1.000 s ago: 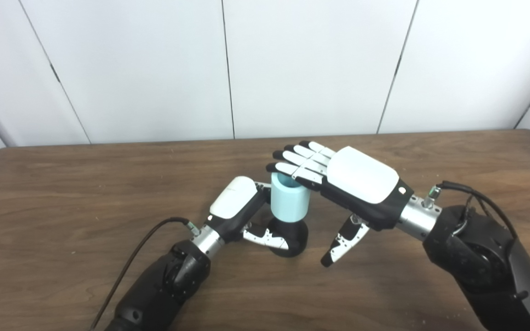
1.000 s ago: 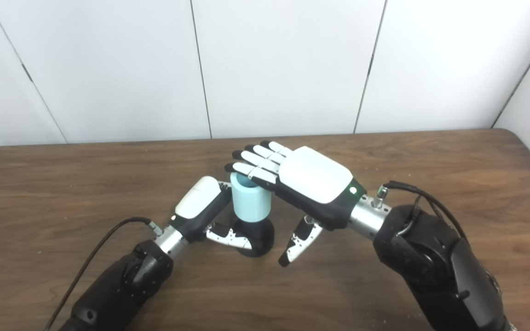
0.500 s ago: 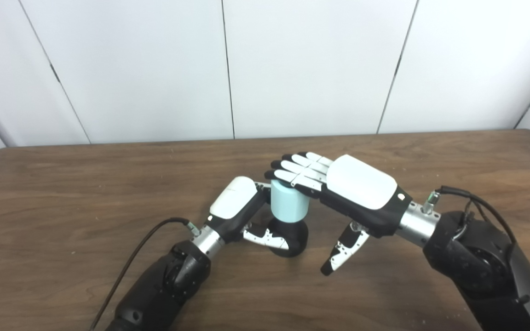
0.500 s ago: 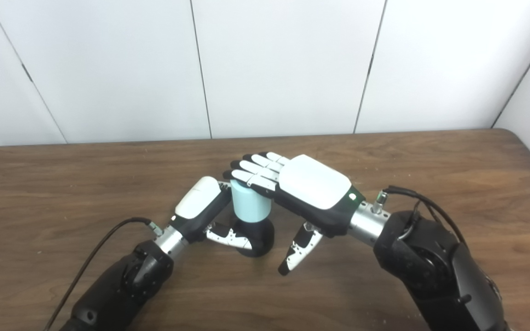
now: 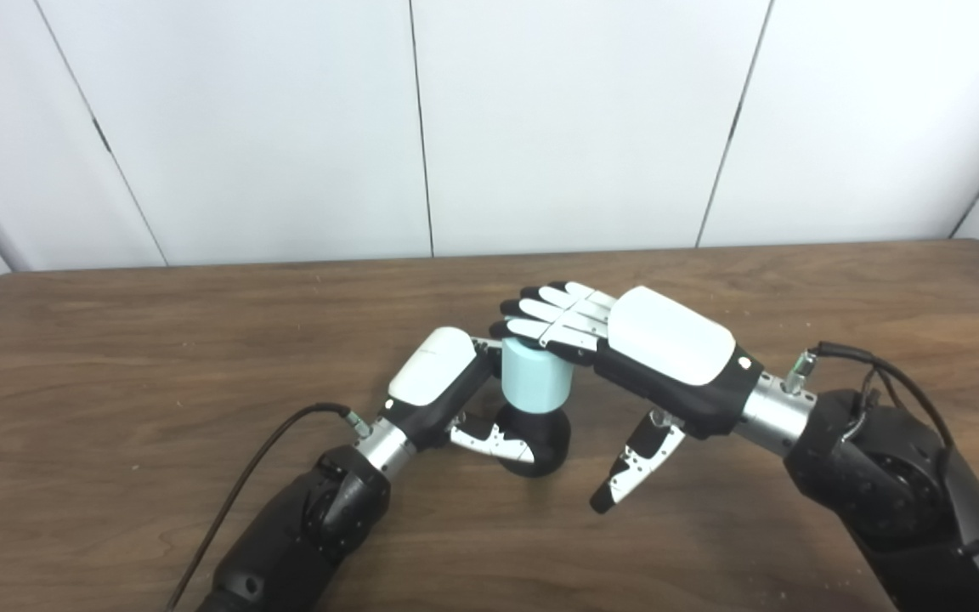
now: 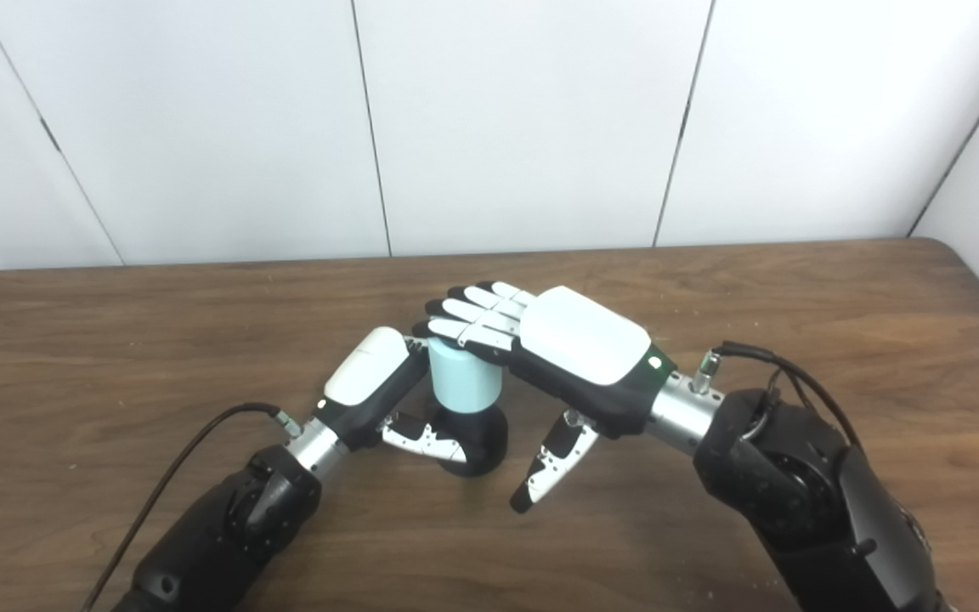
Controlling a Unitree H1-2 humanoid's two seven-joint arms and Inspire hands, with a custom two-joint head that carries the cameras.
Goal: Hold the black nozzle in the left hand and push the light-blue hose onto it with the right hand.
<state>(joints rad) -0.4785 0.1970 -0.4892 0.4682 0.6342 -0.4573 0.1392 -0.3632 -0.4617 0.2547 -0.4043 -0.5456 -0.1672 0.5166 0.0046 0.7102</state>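
Light-blue hose (image 5: 535, 380), a short upright cylinder, stood seated on the black nozzle (image 5: 543, 435) near the middle of the wooden table (image 5: 116, 357). A second earlier its open top rim had been visible below the right fingers; half a second earlier the fingers had already covered that rim, and now they lay flat across it, with the tube showing a little shorter above the nozzle than before. The right hand (image 5: 625, 348) had come down and slightly toward the robot over that second, its white back tilting lower.

That right hand was flat and spread rather than curled: its fingers (image 5: 553, 316) lay straight, side by side, pressing on the hose's top end, while its thumb (image 5: 632, 459) hung down apart from the hose, touching nothing. It gripped no object; it only rested on the tube from above.

The left hand (image 5: 447, 387) had kept its place across all the frames. It was wrapped on the nozzle, its thumb (image 5: 489, 440) curving across the front of the black base and its fingers going round behind the lower part of the hose, where they were mostly hidden. The nozzle's base sat on the table surface.
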